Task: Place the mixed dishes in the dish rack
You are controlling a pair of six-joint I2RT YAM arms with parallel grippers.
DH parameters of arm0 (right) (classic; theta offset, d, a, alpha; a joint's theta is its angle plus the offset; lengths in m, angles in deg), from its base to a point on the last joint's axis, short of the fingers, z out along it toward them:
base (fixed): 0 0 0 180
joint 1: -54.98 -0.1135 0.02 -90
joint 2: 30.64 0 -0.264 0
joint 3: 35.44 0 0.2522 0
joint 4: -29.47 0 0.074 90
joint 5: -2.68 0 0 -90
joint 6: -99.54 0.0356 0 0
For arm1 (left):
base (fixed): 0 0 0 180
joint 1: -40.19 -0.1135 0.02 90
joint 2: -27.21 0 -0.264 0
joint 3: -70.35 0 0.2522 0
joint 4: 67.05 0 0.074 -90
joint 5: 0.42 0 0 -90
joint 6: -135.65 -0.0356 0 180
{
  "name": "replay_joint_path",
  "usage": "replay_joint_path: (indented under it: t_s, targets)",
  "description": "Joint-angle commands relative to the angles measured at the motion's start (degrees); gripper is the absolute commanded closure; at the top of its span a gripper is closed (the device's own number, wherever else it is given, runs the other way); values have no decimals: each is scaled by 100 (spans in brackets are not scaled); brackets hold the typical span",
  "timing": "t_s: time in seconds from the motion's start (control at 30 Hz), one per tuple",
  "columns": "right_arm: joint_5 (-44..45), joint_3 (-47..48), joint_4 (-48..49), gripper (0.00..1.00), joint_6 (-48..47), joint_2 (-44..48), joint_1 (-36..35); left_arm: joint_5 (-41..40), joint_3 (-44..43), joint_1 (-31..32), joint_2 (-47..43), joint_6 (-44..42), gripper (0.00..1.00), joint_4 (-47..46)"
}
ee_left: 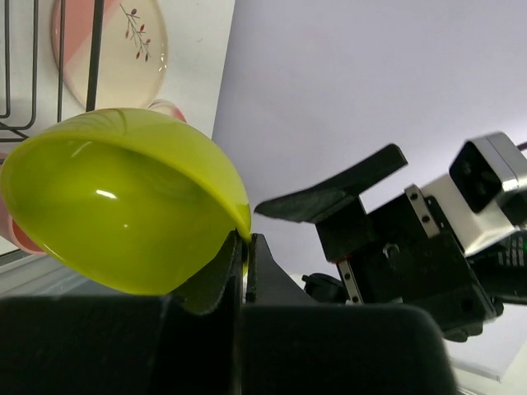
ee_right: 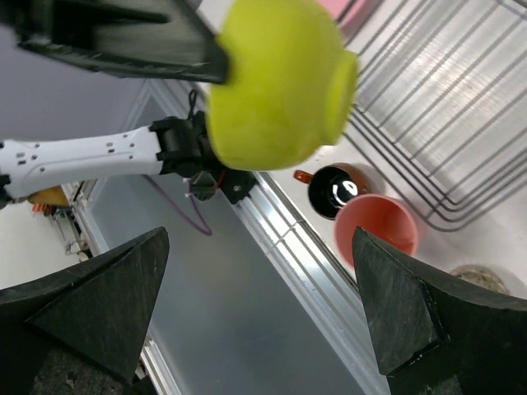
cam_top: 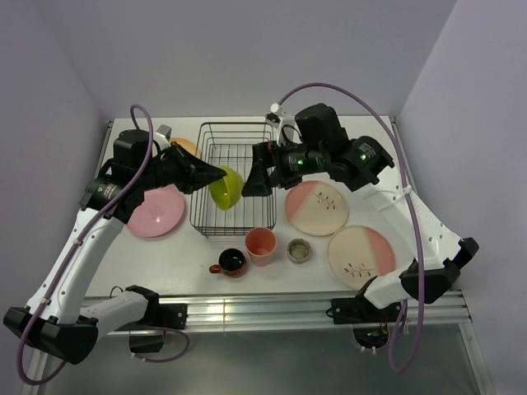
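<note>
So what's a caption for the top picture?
Left pincer holds the green bowl over the dish rack; right pincer hovers open.

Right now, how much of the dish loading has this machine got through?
Nothing looks loaded: the dark wire dish rack shows only bare grid. In hand: the left gripper pinches the lime-green bowl by its rim over the rack, right gripper open nearby. Left on the table: orange-yellow plate, pink plate, far pink-and-cream plate, near pink-and-cream plate, red-brown handled mug, salmon-pink cup, small grey-beige cup.

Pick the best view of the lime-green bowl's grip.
Left wrist: lime-green bowl close up, left jaws shut on its rim. Top external shows it small over the dish rack; right wrist only its outside.
</note>
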Motion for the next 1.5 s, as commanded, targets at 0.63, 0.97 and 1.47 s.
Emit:
replay_joint_path:
  t_s: [0.63, 0.97, 1.47]
  targets:
    - [1439, 822, 139, 0, -218, -680, -915, 512, 30, 69, -280, 162, 100, -507]
    - [1229, 840, 253, 4, -147, -768, -932, 644, 13, 69, -192, 136, 100, -560]
    - [1009, 699, 420, 33, -42, -706, -924, 697, -22, 69, -78, 109, 100, -630]
